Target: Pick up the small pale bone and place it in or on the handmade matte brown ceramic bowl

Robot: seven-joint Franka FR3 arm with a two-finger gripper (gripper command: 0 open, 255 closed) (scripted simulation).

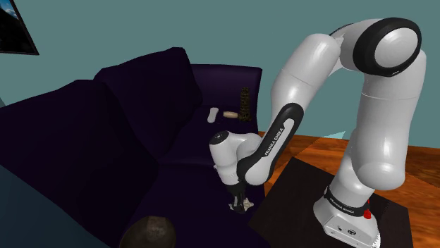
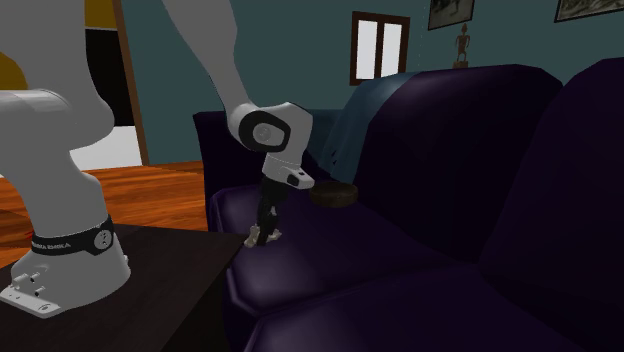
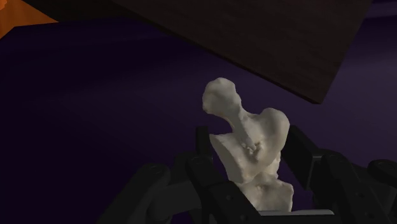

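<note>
Pale bone [image 3: 251, 149]: clasped between the jaws, low at the sofa [image 1: 141, 141] seat's front edge. Brown bowl [image 1: 149, 232]: well apart on the same seat. Grasp made; carry and placing remain.

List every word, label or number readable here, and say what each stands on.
"FRANKA EMIKA": along the forearm.
"FRANKA EMIKA": on the base band, small and barely legible.
The bone carries no text.
</note>
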